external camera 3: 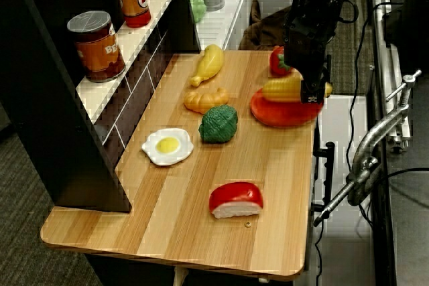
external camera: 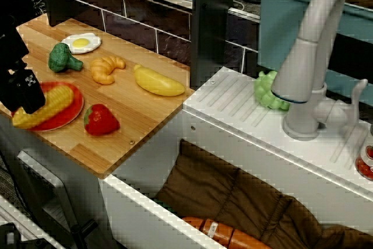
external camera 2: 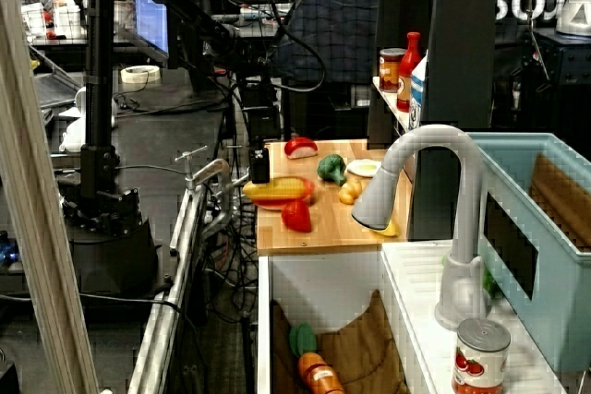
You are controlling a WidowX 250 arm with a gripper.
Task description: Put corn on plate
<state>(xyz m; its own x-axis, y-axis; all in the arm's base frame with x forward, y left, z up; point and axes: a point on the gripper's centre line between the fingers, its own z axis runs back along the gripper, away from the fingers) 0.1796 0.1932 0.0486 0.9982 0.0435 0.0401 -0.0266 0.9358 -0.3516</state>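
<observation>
The black pincer (external camera 3: 313,92) stands over the outer end of the ridged yellow plastic corn cob (external camera 3: 285,89), close against it; whether its jaws grip the cob or have let go cannot be told from any view. The cob lies lengthwise across the flat round red-orange toy plate (external camera 3: 281,113), its ends reaching the rim, so the placing appears done or nearly so, with the pincer low because release happens at plate height. The plate sits at the open front edge of the wooden worktop (external camera 3: 268,185), the side nearest the arm. Just beside it lies a red toy strawberry (external camera: 101,119). Toward the tiled back wall are a green toy broccoli (external camera: 63,58), an orange-yellow croissant (external camera: 106,68), a smooth yellow banana-shaped toy (external camera: 158,81) and a white fried egg (external camera: 81,42), all well clear of the plate.
</observation>
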